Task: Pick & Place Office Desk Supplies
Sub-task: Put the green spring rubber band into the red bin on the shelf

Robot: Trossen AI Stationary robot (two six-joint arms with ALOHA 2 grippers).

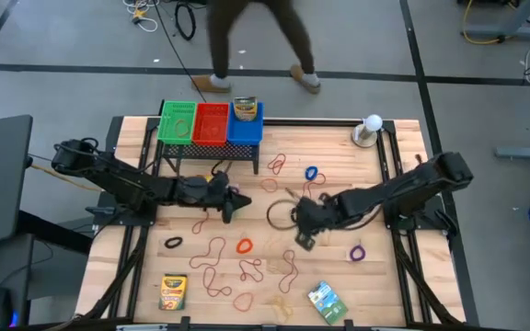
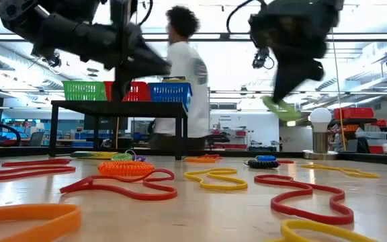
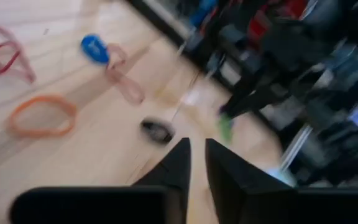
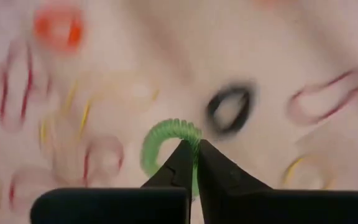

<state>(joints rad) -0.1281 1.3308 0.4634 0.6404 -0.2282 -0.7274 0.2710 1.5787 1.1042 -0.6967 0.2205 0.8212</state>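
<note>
For you: bright, even overhead light, ceiling glare at table level, both wrist views heavily motion-blurred.

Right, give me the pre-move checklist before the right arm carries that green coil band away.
1. Right gripper shut on the green coil band: ok.
2. Band lifted clear of the table: ok in the low view, where it hangs below the gripper.
3. Left gripper out of the way: cannot tell; it hangs mid-table, close to the right arm.
4. Green bin on the rack: ok, it has room.
5. Person behind the table: not ok, close to the bins.
</note>
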